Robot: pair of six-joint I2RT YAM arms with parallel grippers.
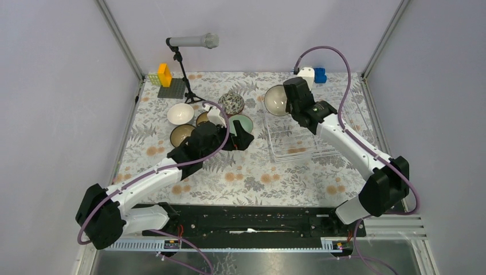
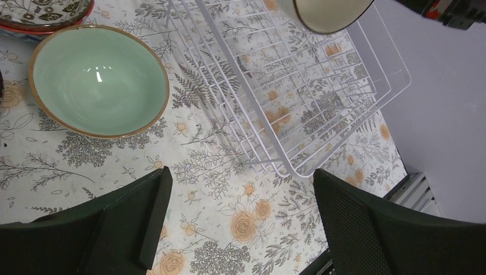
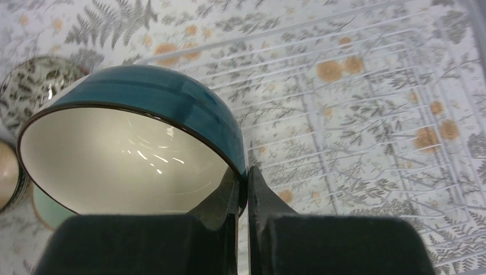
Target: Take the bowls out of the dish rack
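We hold the teal bowl over the far-left corner of the dish rack, with the right gripper pinching its rim. Glazed ceramic is likely rigid, slippery and breakable, so we grip the rim wall. The left gripper has its fingers spread, empty.

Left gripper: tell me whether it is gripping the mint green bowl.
No: the left gripper stands wide open over the tablecloth, and the mint green bowl sits apart from it.
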